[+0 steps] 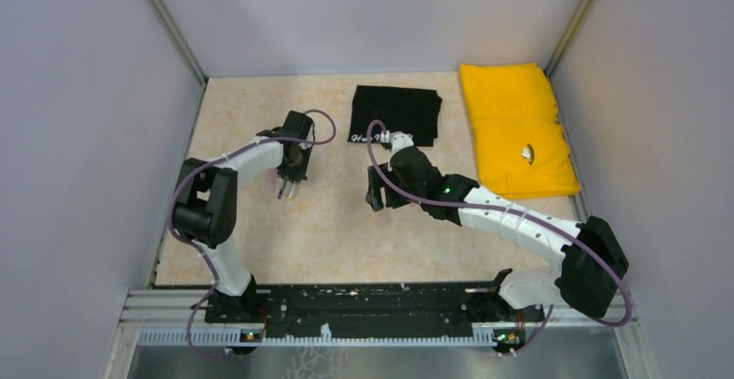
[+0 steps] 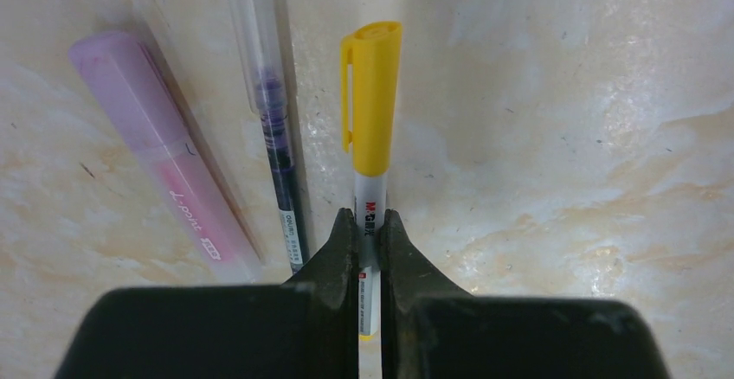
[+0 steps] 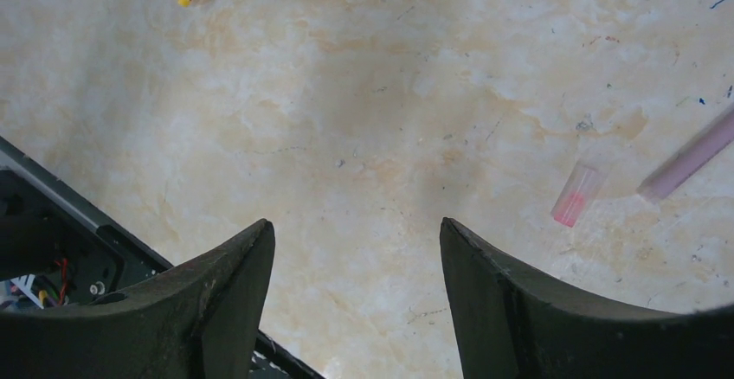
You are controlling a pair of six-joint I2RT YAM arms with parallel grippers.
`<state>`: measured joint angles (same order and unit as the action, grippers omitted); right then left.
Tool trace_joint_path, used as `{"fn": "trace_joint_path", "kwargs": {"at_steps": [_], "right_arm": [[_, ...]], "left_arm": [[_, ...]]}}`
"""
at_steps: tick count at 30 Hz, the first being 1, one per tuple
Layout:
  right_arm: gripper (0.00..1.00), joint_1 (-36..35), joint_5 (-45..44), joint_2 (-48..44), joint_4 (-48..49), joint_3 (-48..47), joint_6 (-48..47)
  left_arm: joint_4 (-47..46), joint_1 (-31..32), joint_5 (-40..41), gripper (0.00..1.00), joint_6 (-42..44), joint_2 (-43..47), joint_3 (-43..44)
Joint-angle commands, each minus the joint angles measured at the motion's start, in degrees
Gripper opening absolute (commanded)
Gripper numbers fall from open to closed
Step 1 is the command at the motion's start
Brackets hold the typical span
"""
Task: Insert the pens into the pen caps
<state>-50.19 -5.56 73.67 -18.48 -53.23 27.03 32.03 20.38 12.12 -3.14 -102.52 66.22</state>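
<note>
In the left wrist view my left gripper [image 2: 370, 216] is shut on a white-barrelled pen [image 2: 370, 190] that wears an orange-yellow cap [image 2: 372, 93] and points away along the table. Left of it lie a dark pen [image 2: 281, 171] with a clear, purple-tinted cap [image 2: 255, 33] and a pale pink pen [image 2: 186, 193] with a purple cap [image 2: 117, 76]. My right gripper [image 3: 357, 225] is open and empty above bare table. A small clear cap with a red end [image 3: 576, 195] lies to its right, beside a pale pink-purple rod [image 3: 692, 156] cut off by the frame edge.
A folded black cloth [image 1: 396, 112] and a folded yellow cloth [image 1: 515, 128] lie at the back of the table. The black base rail [image 1: 372, 305] runs along the near edge. Grey walls close in the left, right and back sides.
</note>
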Motion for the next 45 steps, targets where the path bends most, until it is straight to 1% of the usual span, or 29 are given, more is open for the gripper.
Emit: {"fn": "trace_joint_path", "kwargs": {"at_steps": [1,5,10,14,19,23,27,31,36,39,42,45], "right_arm": [[0.69,0.1,2.0,-0.3,3.0,0.0,-0.5],[0.69,0.1,2.3,0.2,3.3,0.0,-0.5],[0.69,0.1,2.4,0.8,3.1,-0.4,-1.1],[0.69,0.1,1.6,0.7,3.4,0.0,-1.3],[0.69,0.1,-0.7,0.2,2.9,0.2,-1.3],[0.69,0.1,-7.0,-0.8,0.7,-0.3,-1.5],[0.69,1.1,-13.8,-0.4,-3.4,-1.9,-1.8],[0.69,4.6,-17.1,0.6,-6.6,-2.7,-0.7],[0.67,12.7,-15.9,2.5,-6.5,-1.8,0.5],[0.65,16.6,-14.6,5.5,-5.4,-1.8,0.4],[0.63,19.6,-12.4,9.9,-5.1,-3.5,0.4],[0.61,21.2,-12.5,14.9,-5.8,-6.7,0.2]], "left_arm": [[1.3,-0.5,1.2,0.07,1.2,-1.9,2.0],[1.6,-1.0,2.2,0.12,1.4,-2.9,2.1],[1.9,-1.6,2.1,0.26,1.2,-3.3,2.1],[2.2,-1.6,1.7,0.32,1.1,-3.9,2.3],[2.1,-1.7,0.6,0.36,0.9,-3.5,2.2],[1.1,-1.7,-1.7,0.36,0.6,-1.6,2.2],[-0.9,-1.7,-5.0,0.37,-0.6,1.8,1.5],[-4.6,-1.6,-4.8,0.37,-2.0,7.5,-1.0],[-10.6,-1.5,-3.0,0.44,-2.7,16.4,-5.6],[-13.9,-1.5,-3.3,0.47,-2.3,21.2,-8.2],[-16.2,-1.5,-3.6,0.47,-2.2,24.8,-9.8],[-17.9,-1.3,-4.7,0.46,-2.0,27.8,-10.8]]}}
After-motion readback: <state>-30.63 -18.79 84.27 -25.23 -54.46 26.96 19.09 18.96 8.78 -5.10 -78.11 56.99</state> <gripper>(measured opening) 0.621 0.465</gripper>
